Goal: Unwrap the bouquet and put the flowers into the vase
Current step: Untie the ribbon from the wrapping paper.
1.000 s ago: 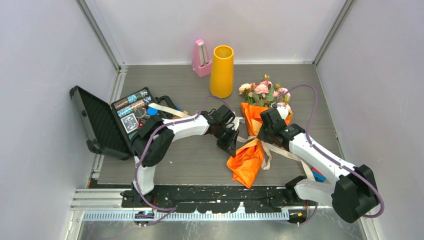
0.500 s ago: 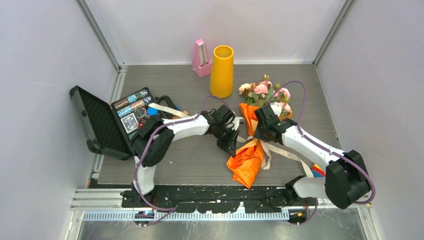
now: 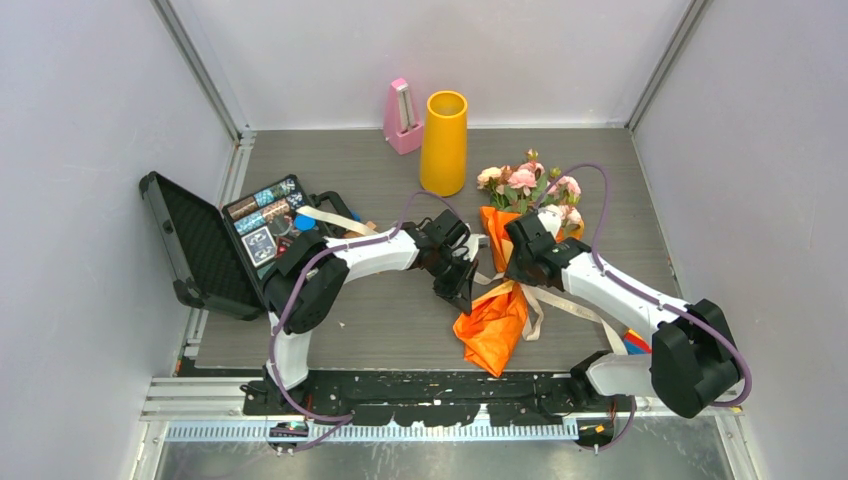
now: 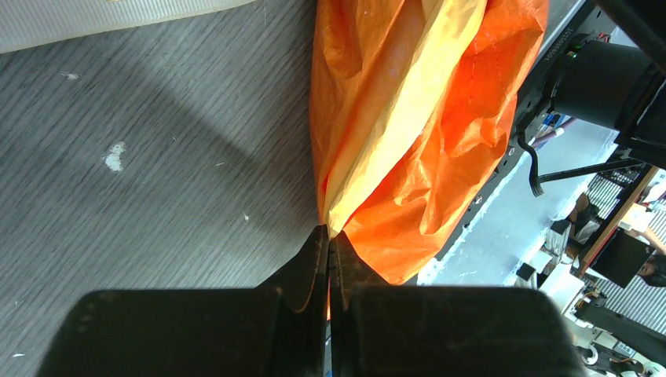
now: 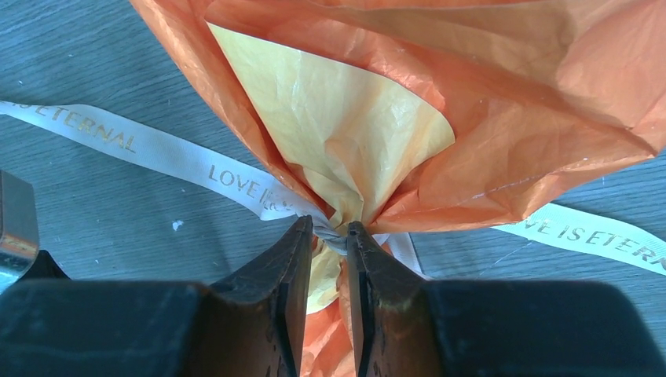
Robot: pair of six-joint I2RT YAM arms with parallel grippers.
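On the tabletop (image 3: 380, 320) the bouquet (image 3: 497, 318) lies tail near, flowers (image 3: 525, 182) far; the right pincer (image 5: 327, 236) is part open around its ribbon knot (image 5: 336, 232), the left pincer (image 4: 328, 236) pinches the paper (image 4: 408, 118) at its left edge

Eased the right gripper (image 5: 329, 234) slightly down over the bouquet (image 3: 493, 325). Brought its fingers (image 5: 289, 263) onto the ribbon (image 5: 169, 157) knot. Drew the elbow (image 3: 690, 365) inward.
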